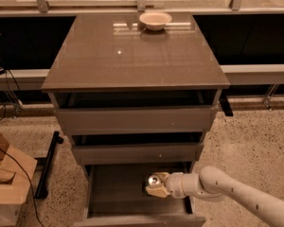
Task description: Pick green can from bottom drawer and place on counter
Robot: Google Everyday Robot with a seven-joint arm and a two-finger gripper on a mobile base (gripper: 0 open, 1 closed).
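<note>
The green can (pixel 154 179) is held up off the floor of the open bottom drawer (pixel 116 189), right of its middle, with its silver top and pull-tab showing. My gripper (pixel 155 187) reaches into the drawer from the right on a white arm, and its pale fingers (pixel 157 191) are closed around the can's body. The can's dark side is mostly hidden by the fingers. The counter (pixel 132 56) is the glossy grey-brown top of the cabinet, well above the drawer.
A pale round bowl (pixel 155 20) sits at the back of the counter. The two upper drawers (pixel 135 119) are slightly open and overhang the bottom drawer. A cardboard box (pixel 7 183) and a black bar (pixel 47 167) lie on the floor at left.
</note>
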